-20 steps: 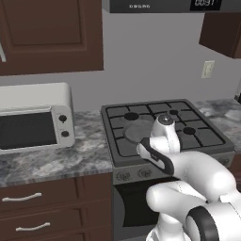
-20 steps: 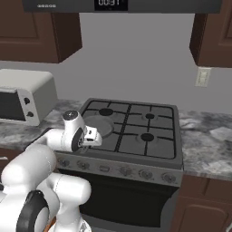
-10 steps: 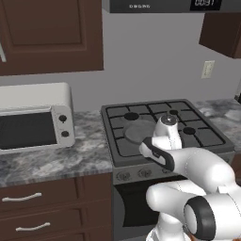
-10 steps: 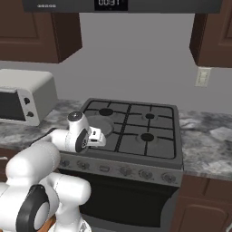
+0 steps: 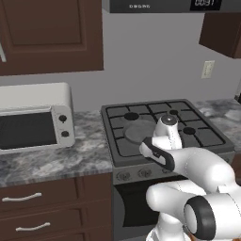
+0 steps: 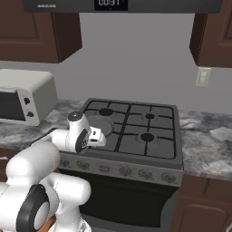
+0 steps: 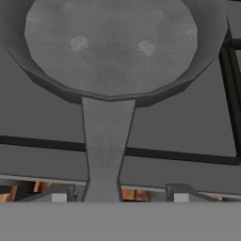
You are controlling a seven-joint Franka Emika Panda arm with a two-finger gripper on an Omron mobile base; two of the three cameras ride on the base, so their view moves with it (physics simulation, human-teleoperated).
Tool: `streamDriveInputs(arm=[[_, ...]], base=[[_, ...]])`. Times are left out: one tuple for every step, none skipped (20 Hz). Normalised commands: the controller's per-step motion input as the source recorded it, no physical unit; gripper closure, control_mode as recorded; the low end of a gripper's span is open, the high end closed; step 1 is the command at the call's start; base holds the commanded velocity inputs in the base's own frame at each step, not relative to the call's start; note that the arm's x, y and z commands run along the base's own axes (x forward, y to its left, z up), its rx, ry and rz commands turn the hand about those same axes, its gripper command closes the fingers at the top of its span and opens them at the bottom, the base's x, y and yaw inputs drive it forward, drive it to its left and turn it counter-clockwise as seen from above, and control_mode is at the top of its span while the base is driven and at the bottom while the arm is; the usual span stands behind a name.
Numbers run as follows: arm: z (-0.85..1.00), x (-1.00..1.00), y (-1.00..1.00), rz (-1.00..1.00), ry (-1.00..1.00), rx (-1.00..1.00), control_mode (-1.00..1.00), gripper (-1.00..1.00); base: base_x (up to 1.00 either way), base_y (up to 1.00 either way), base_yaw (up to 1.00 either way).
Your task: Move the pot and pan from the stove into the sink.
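Gripper (image 7: 113,195) straddled the pan (image 7: 110,47) handle, fingers spread on either side, no contact visible. Hand sat low over the stove's (image 5: 123,149) front-left burner, where the pan rested.

Ahead of your pincer (image 7: 113,196), matt grey metal pan (image 7: 110,47), black grates on dull steel stove (image 5: 120,148), glossy speckled stone surface (image 5: 70,157), dark wood cabinets (image 5: 52,35).

White microwave (image 5: 33,117) on granite counter (image 5: 61,157), wall outlet (image 6: 202,77), dark cabinets (image 5: 52,35) above.
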Motion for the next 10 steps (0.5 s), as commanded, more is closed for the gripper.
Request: streamDriveInputs(arm=[[0.0, 0.0, 0.0, 0.0, 0.0, 0.0, -1.0, 1.0], [0.0, 0.0, 0.0, 0.0, 0.0, 0.0, -1.0, 1.0], [0.0, 0.0, 0.0, 0.0, 0.0, 0.0, -1.0, 1.0], [0.0, 0.0, 0.0, 0.0, 0.0, 0.0, -1.0, 1.0], [0.0, 0.0, 0.0, 0.0, 0.0, 0.0, -1.0, 1.0], [0.0, 0.0, 0.0, 0.0, 0.0, 0.0, -1.0, 1.0], [0.0, 0.0, 0.0, 0.0, 0.0, 0.0, -1.0, 1.0], [0.0, 0.0, 0.0, 0.0, 0.0, 0.0, -1.0, 1.0], [0.0, 0.0, 0.0, 0.0, 0.0, 0.0, -1.0, 1.0], [0.0, 0.0, 0.0, 0.0, 0.0, 0.0, -1.0, 1.0]], base=[[0.0, 0.0, 0.0], [0.0, 0.0, 0.0], [0.0, 0.0, 0.0], [0.0, 0.0, 0.0], [0.0, 0.0, 0.0], [0.0, 0.0, 0.0], [0.0, 0.0, 0.0], [0.0, 0.0, 0.0], [0.0, 0.0, 0.0], [0.0, 0.0, 0.0]])
